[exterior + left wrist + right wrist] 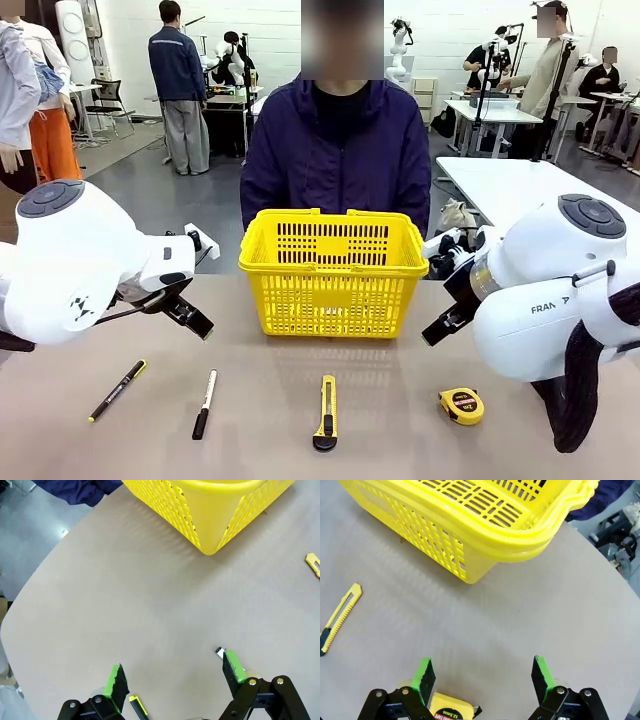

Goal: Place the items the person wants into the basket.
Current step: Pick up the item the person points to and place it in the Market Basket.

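Note:
The yellow basket (332, 276) stands mid-table in front of the person (338, 150) in a dark jacket, whose hands are hidden behind it. Along the near edge lie a black pen with a yellow end (117, 390) and a yellow-and-black tape measure (462, 405). My left gripper (200, 324) hangs open left of the basket, above the pen's yellow end (138, 706). On the other side my right gripper (436, 330) is open above the tape measure (447, 711). Both grippers (175, 674) (483, 672) hold nothing, and each wrist view shows a basket corner (215, 515) (470, 530) ahead.
A white marker with a black cap (204, 403) and a yellow-and-black utility knife (326, 412) lie between the pen and the tape measure. The knife (339, 619) is also left of my right gripper. Bare tabletop (260, 365) separates the basket from the row of tools.

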You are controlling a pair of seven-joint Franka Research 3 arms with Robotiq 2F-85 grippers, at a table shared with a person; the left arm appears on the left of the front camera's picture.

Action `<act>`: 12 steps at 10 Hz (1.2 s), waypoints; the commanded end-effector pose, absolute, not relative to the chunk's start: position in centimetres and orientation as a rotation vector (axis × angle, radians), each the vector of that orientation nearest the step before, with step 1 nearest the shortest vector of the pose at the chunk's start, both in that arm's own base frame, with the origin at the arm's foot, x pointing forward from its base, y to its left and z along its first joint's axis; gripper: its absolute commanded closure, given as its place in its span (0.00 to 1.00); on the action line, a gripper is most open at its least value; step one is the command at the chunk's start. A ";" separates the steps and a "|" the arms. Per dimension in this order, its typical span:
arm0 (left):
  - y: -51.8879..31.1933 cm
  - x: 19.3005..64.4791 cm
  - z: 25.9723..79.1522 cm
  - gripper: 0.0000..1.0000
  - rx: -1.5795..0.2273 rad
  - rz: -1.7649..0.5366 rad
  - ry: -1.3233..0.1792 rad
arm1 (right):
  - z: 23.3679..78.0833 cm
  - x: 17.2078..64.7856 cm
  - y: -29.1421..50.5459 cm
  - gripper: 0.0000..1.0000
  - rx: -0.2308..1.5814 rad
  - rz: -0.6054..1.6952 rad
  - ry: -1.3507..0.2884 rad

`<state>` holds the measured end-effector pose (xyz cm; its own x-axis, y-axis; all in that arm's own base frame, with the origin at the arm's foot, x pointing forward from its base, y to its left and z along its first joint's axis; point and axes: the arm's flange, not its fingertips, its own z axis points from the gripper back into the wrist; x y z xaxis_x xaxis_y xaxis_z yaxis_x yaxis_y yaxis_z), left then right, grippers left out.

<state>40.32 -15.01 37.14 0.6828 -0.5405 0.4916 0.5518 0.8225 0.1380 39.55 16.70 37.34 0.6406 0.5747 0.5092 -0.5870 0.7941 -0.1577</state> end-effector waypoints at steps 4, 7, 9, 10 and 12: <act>-15.0 40.3 37.1 0.00 -0.022 -0.613 -0.544 | 37.3 39.5 16.7 0.00 0.023 0.663 -0.573; -15.0 40.3 37.1 0.00 -0.022 -0.613 -0.544 | 37.3 39.5 16.7 0.00 0.023 0.663 -0.573; -15.0 40.3 37.1 0.00 -0.022 -0.613 -0.544 | 37.3 39.5 16.7 0.00 0.023 0.663 -0.573; -15.0 40.3 37.1 0.00 -0.022 -0.613 -0.544 | 37.3 39.5 16.7 0.00 0.023 0.663 -0.573; -15.0 40.3 37.1 0.00 -0.022 -0.613 -0.544 | 37.3 39.5 16.7 0.00 0.023 0.662 -0.573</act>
